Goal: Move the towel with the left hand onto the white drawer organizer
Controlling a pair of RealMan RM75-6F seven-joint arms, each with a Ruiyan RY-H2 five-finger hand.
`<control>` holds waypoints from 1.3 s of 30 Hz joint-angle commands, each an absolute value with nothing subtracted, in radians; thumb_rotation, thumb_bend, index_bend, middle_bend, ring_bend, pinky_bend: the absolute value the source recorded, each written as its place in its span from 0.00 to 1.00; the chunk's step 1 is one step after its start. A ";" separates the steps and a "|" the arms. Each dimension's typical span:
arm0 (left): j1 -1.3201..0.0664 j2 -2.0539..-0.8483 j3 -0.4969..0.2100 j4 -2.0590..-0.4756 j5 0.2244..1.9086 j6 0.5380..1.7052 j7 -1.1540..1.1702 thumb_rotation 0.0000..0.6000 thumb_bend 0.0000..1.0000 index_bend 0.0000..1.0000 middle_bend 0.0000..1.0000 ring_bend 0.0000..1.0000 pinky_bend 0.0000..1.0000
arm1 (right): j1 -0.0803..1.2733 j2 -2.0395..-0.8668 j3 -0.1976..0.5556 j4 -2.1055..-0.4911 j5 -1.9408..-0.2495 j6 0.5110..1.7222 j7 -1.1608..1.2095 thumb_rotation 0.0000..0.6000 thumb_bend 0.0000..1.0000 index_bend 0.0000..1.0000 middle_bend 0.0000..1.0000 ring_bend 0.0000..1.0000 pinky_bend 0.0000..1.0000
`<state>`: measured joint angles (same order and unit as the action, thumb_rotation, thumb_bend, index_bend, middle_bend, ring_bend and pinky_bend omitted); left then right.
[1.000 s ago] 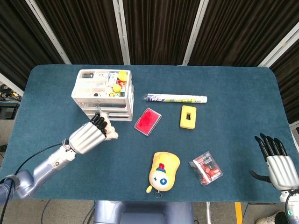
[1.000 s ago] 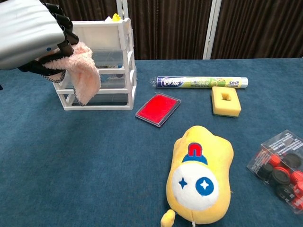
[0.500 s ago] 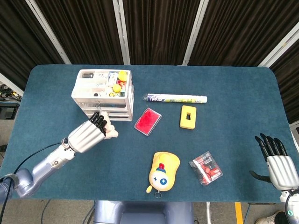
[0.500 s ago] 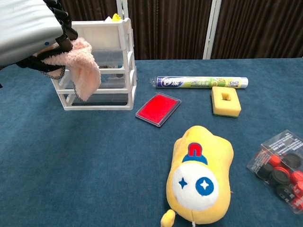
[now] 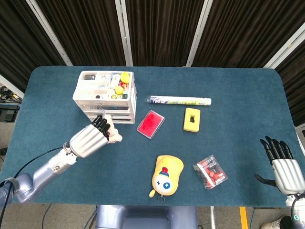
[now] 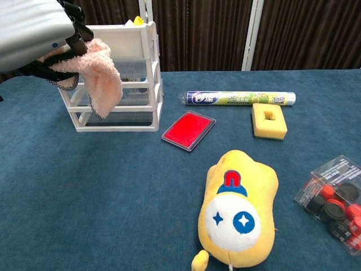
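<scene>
My left hand (image 5: 89, 139) (image 6: 31, 34) grips a pink towel (image 6: 98, 76) (image 5: 113, 135), which hangs down from its fingers in the air. It is held just in front of the white drawer organizer (image 5: 106, 98) (image 6: 138, 73), whose top tray holds several small items. The towel's lower end dangles before the organizer's drawers in the chest view. My right hand (image 5: 283, 164) is held open above the table's near right corner, holding nothing.
On the blue table lie a red flat case (image 5: 151, 124), a long tube (image 5: 181, 100), a yellow sponge block (image 5: 191, 119), a yellow plush toy (image 5: 166, 175) and a clear box of red and black pieces (image 5: 210, 171).
The left hand has risen slightly with the towel, which now swings a little to the right. The right hand has not moved.
</scene>
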<state>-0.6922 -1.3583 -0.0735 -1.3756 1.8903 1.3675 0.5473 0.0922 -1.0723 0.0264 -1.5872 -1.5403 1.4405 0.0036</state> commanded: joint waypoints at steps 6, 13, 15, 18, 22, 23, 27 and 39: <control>-0.692 -1.358 -0.075 -1.366 1.888 1.365 0.540 1.00 0.60 0.95 0.65 0.48 0.43 | 0.092 -1.073 0.027 -1.588 -1.538 1.440 0.001 1.00 0.01 0.00 0.00 0.00 0.00; -0.696 -1.366 -0.075 -1.354 1.890 1.363 0.537 1.00 0.60 0.95 0.65 0.48 0.43 | 0.092 -1.073 0.027 -1.588 -1.538 1.440 0.001 1.00 0.01 0.00 0.00 0.00 0.00; -0.698 -1.367 -0.076 -1.353 1.889 1.360 0.538 1.00 0.60 0.95 0.65 0.48 0.43 | 0.092 -1.073 0.027 -1.588 -1.538 1.440 0.002 1.00 0.01 0.00 0.00 0.00 0.00; -0.699 -1.370 -0.078 -1.350 1.885 1.357 0.540 1.00 0.60 0.95 0.65 0.48 0.43 | 0.092 -1.073 0.027 -1.588 -1.538 1.441 0.002 1.00 0.01 0.00 0.00 0.00 0.00; -0.700 -1.373 -0.080 -1.344 1.880 1.353 0.541 1.00 0.60 0.95 0.65 0.48 0.43 | 0.092 -1.073 0.027 -1.588 -1.538 1.441 0.003 1.00 0.01 0.00 0.00 0.00 0.00; -0.700 -1.373 -0.081 -1.341 1.880 1.353 0.541 1.00 0.60 0.95 0.65 0.48 0.43 | 0.092 -1.073 0.027 -1.588 -1.538 1.441 0.003 1.00 0.01 0.00 0.00 0.00 0.00; -0.700 -1.374 -0.081 -1.335 1.877 1.352 0.540 1.00 0.60 0.95 0.65 0.48 0.43 | 0.092 -1.073 0.027 -1.588 -1.537 1.441 0.003 1.00 0.01 0.00 0.00 0.00 0.00; -0.699 -1.400 -0.074 -1.308 1.870 1.346 0.536 1.00 0.59 0.95 0.65 0.48 0.43 | 0.091 -1.073 0.028 -1.588 -1.538 1.443 0.002 1.00 0.01 0.00 0.00 0.00 0.00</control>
<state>-0.6980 -1.3982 -0.0737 -1.3098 1.8708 1.3469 0.5362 0.0906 -1.0731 0.0275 -1.5884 -1.5378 1.4426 0.0022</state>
